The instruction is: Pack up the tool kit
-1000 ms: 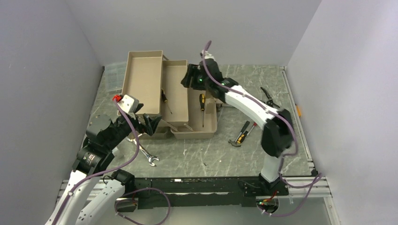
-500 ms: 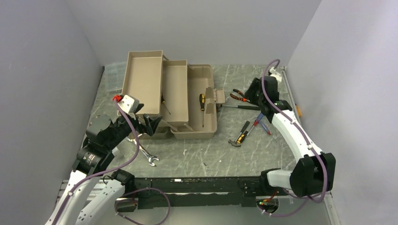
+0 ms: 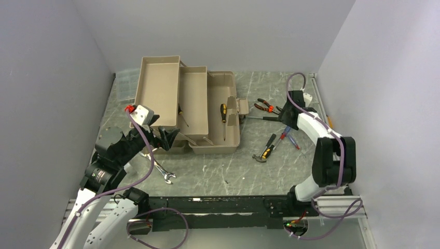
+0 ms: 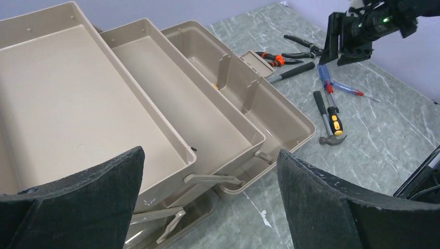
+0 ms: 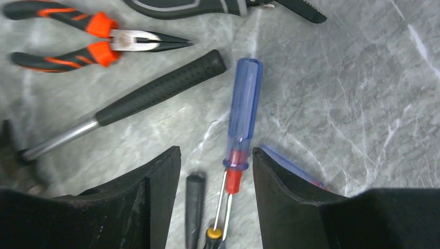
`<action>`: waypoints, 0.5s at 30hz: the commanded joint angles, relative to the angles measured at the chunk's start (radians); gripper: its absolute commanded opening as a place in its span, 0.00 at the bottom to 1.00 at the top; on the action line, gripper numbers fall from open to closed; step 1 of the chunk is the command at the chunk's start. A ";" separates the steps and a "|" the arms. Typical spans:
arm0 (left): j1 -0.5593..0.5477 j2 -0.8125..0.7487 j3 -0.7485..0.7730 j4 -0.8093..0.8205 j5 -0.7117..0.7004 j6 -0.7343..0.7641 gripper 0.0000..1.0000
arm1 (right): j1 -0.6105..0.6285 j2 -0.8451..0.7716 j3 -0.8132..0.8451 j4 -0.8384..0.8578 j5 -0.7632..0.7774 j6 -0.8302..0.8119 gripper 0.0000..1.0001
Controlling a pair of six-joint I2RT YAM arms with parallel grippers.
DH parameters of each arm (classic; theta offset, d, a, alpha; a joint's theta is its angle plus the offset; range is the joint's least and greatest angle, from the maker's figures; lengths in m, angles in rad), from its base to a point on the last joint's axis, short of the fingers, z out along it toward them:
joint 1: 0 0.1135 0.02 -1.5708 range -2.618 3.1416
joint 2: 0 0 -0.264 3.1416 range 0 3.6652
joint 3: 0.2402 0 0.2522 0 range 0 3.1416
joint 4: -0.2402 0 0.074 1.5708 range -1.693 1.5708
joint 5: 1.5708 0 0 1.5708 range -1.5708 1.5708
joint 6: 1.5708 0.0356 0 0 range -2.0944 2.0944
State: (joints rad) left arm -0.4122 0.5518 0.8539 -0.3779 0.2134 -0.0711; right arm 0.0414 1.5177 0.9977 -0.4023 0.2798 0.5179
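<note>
The tan toolbox [image 3: 223, 142] lies open with its fold-out trays [image 4: 78, 104] spread left; a black-orange screwdriver [image 3: 223, 116] rests in its base. My right gripper [image 5: 215, 176] hangs open low over the tools right of the box, its fingers either side of a blue-handled screwdriver [image 5: 244, 104] without touching it. Orange pliers [image 5: 98, 39], a black-handled hammer [image 5: 161, 88] and black pliers [image 5: 197, 6] lie just beyond. A small hammer [image 3: 267, 150] lies nearer. My left gripper [image 4: 210, 207] is wide open and empty at the box's near left corner, above the steel wrench [image 3: 162, 172].
A clear organiser box [image 3: 126, 83] sits at the back left by the wall. A second blue screwdriver [image 5: 290, 166] lies under my right finger. Grey walls close in three sides, and a metal rail [image 3: 324, 114] edges the table on the right.
The right arm swung from above the toolbox to the right side and came down over the loose tools, its jaws narrowing a little. The left arm has not moved.
</note>
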 commanded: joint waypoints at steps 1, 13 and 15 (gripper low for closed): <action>0.000 -0.001 0.000 0.043 0.016 -0.001 0.99 | -0.030 0.093 0.034 0.042 0.046 -0.025 0.55; 0.000 0.007 0.001 0.043 0.011 0.001 0.99 | -0.085 0.212 0.020 0.113 -0.009 -0.012 0.51; -0.001 0.008 0.002 0.043 0.010 0.002 1.00 | -0.086 0.243 0.033 0.116 -0.023 -0.006 0.51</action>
State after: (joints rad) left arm -0.4122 0.5537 0.8539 -0.3779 0.2127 -0.0708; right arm -0.0418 1.7084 0.9989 -0.3305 0.2874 0.5018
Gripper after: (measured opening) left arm 0.994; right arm 0.515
